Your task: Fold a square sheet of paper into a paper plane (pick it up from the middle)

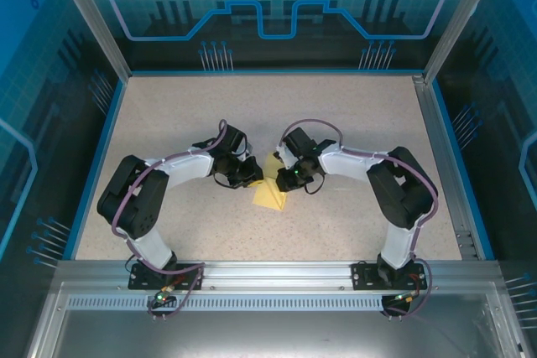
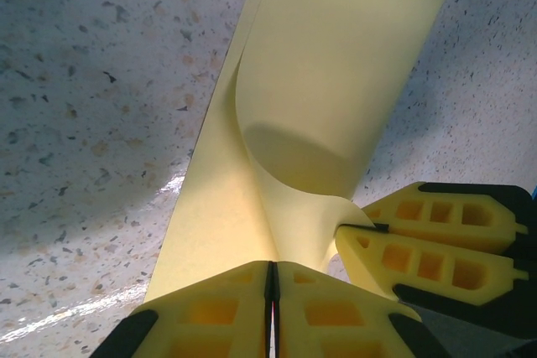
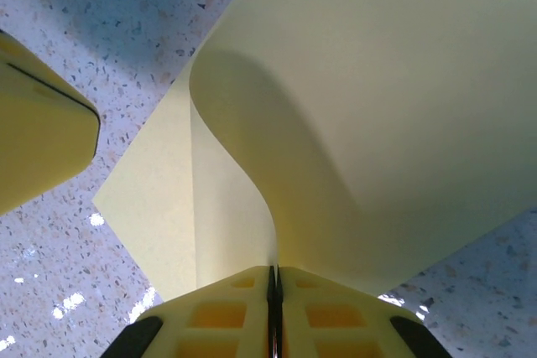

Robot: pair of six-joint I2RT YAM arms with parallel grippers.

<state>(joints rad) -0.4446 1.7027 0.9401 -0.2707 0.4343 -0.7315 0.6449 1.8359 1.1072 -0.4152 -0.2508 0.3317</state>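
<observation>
The square sheet of paper [image 1: 270, 193] is pale yellow and lies at the table's middle, partly lifted between the two arms. My left gripper [image 1: 252, 172] is shut on its left side; in the left wrist view the sheet [image 2: 336, 81] curls up from the closed jaws of the left gripper [image 2: 272, 270]. My right gripper [image 1: 289, 178] is shut on the paper too. Its yellow fingers [image 2: 428, 249] pinch a curled flap just right of the left jaws. In the right wrist view the paper [image 3: 377, 123] bends in an S-curve out of the closed right gripper [image 3: 274, 272].
The speckled tabletop [image 1: 361, 123] has blue rims and transparent walls around it. A yellow finger of the left gripper [image 3: 42, 123] sits close at the left of the right wrist view. Both arm bases stand at the near rail [image 1: 277, 278].
</observation>
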